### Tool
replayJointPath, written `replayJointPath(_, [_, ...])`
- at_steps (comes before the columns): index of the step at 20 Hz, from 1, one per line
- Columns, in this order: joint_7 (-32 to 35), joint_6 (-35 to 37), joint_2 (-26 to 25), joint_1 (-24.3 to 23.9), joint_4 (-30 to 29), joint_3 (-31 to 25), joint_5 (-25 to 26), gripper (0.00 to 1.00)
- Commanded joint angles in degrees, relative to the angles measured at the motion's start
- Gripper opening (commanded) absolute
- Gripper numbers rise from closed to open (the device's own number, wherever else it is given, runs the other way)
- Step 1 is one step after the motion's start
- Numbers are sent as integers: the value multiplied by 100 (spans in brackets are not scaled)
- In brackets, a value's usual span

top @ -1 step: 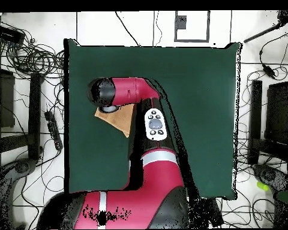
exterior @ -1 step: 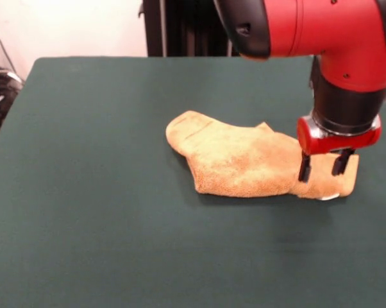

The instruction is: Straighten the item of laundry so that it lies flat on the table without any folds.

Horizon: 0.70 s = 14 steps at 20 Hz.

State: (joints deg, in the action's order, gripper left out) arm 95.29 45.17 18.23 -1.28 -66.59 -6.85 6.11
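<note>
Towel (exterior @ -1 step: pixel 244 160), golden-orange terry cloth, lies bunched and folded over itself near the middle of the dark green table (exterior @ -1 step: pixel 84 224), a small white tag peeking from its near right edge. Above that right end, the red and black arm's gripper (exterior @ -1 step: pixel 322 167) hangs with its two dark fingers spread, tips a little above the cloth, pinching nothing yet. This looks like the grasping step: next, the fingers likely must close on that end and draw it outward to flatten the folds. No containers appear anywhere on the table.
</note>
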Motion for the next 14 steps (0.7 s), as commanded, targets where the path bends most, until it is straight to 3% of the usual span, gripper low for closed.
replayJointPath(1, [675,225,686,45,-842,-173,-172,100])
replayJointPath(4, [1067,58,863,129,-1167,-148,-318,100])
replayJointPath(14, [1809,-122,1027,660,-1265,229,-491,100])
